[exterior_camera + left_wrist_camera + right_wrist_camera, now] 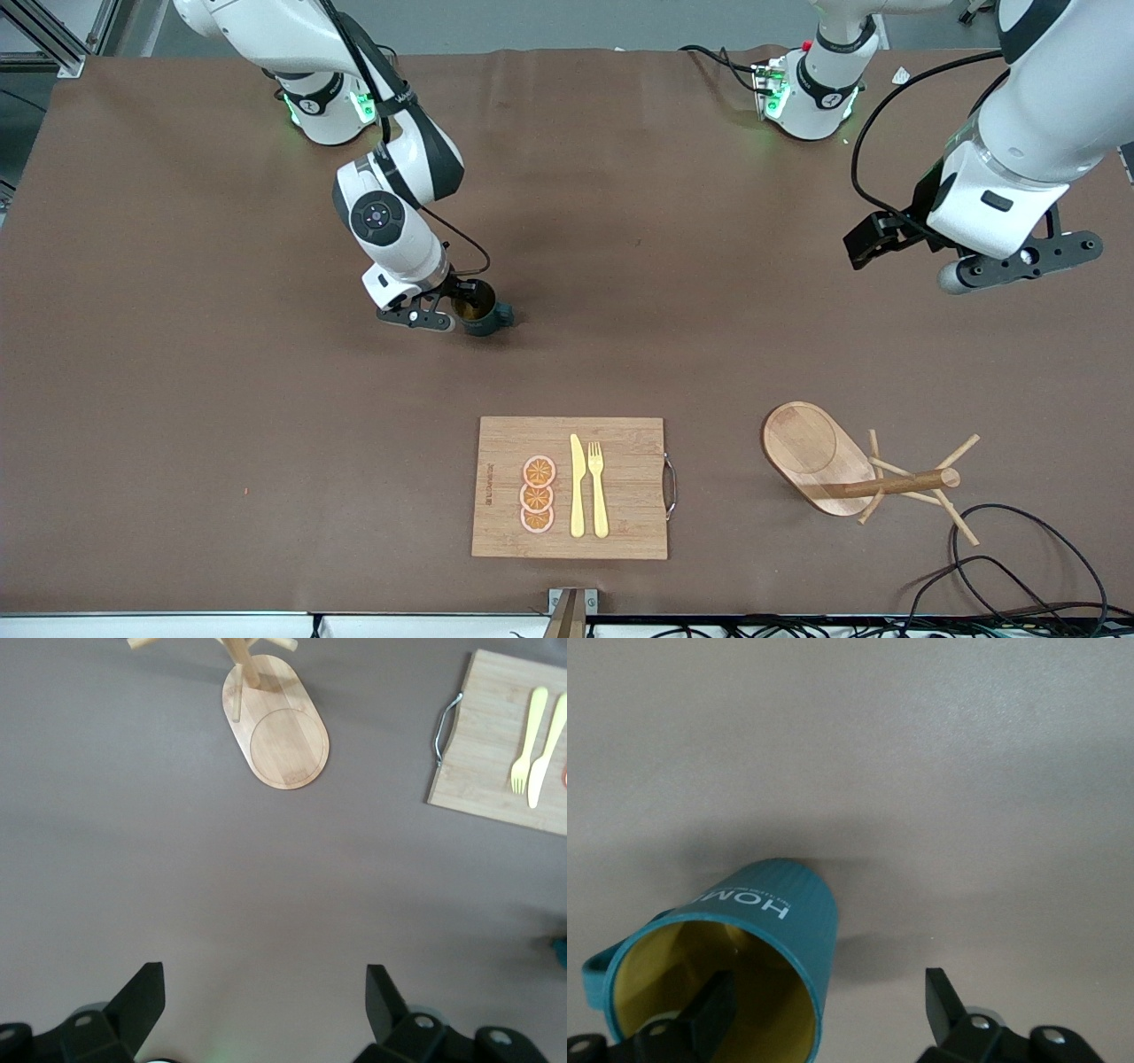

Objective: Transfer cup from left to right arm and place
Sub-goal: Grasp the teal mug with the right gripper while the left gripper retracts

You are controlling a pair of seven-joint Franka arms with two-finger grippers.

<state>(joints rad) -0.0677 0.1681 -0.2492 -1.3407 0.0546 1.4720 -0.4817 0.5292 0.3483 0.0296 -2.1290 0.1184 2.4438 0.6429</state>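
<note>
The cup [485,315], a dark teal mug with a mustard-yellow inside [775,912], stands on the brown table mat near the middle, its handle toward the left arm's end. My right gripper [461,310] is down at the cup's rim and open. In the right wrist view the right gripper [828,992] straddles the cup's wall: one finger [713,1005] is inside the cup, and the other stands outside with a gap to the wall. My left gripper [1019,266] hangs high over the left arm's end of the table. The left gripper [266,988] is open and holds nothing.
A bamboo cutting board [620,443] with orange slices, a yellow knife and a fork lies nearer to the front camera than the cup. Beside it, toward the left arm's end, a wooden mug tree [815,452] stands upright. Black cables [1019,567] trail near that corner.
</note>
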